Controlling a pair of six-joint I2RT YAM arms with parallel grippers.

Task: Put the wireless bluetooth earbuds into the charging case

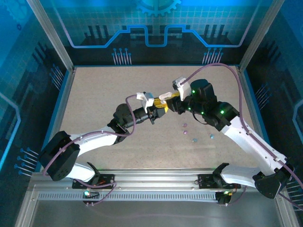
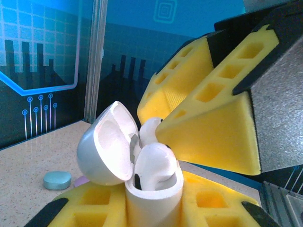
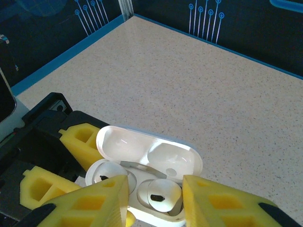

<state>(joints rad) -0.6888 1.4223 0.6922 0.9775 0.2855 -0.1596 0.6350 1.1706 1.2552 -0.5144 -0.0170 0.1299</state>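
Above mid-table we find the left gripper (image 1: 152,113) clamped on the open white charging case (image 3: 147,151) | right gripper (image 3: 155,185) fingers parted just over it | two white earbuds (image 3: 158,197) sitting in its wells | coloured buds (image 1: 185,126) loose on the table (image 1: 94,94)

We see a speckled beige surface (image 1: 104,90) across the middle of the top view, bordered along its left side by a narrow blue strip (image 1: 60,103). Behind it, at the top of the frame, stands a blue back wall (image 1: 156,28) printed with circuit-like lines, with part of a gear emblem (image 1: 158,5) at the upper edge. Two aluminium posts slant inward from the upper corners, one on the left (image 1: 49,34) and one on the right (image 1: 260,34). Along the bottom runs a metal rail (image 1: 156,177), with a slotted strip (image 1: 151,195) just below it and a plain grey plate (image 1: 151,215) at the lower edge. In the left wrist view, a dark panel with glowing blue lines (image 2: 42,56) fills the upper left.
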